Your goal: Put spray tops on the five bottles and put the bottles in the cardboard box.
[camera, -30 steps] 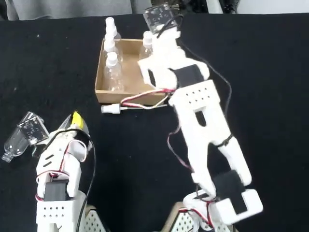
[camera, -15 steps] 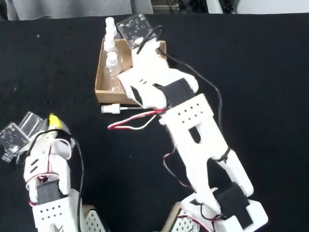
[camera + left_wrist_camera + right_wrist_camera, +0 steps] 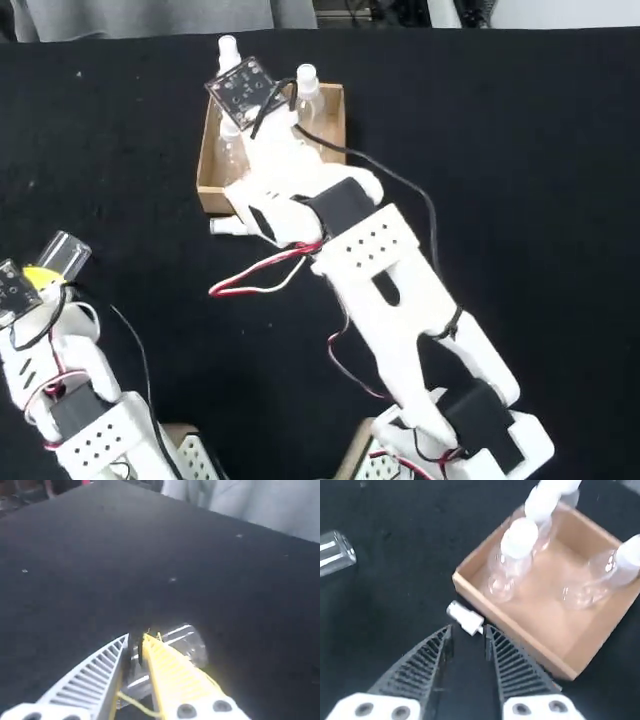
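The high view looks down at a slant over the black table [image 3: 520, 120]. Each wrist view peers close past its jaws; the right shares the cardboard box [image 3: 545, 622] with it.

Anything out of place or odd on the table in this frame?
Two things. A spray top lies loose on the table, just outside the box by its wall. Off to the side, well away from the box, a bottle lies on its side with no top on it.
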